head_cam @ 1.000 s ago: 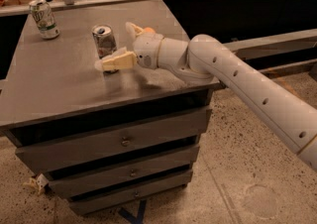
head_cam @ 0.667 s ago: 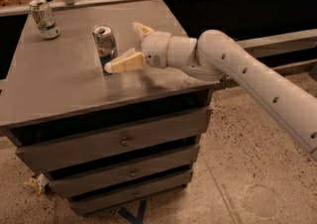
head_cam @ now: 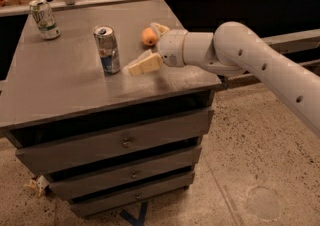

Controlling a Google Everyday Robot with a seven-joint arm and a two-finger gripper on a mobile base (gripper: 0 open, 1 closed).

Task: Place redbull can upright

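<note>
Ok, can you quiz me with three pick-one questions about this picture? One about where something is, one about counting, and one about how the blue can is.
1. Where is the tool?
A) just right of the redbull can, over the cabinet top
B) down by the floor
C) inside a drawer

2. How many cans are on the cabinet?
A) one
B) two
C) four

3. How is the redbull can?
A) lying on its side
B) standing upright, let go
C) lifted in the air

Answers:
1 A: the tool is beside that can.
2 B: there is also the white-and-green can.
3 B: it stands on its base, and the open tool is not touching it.
</note>
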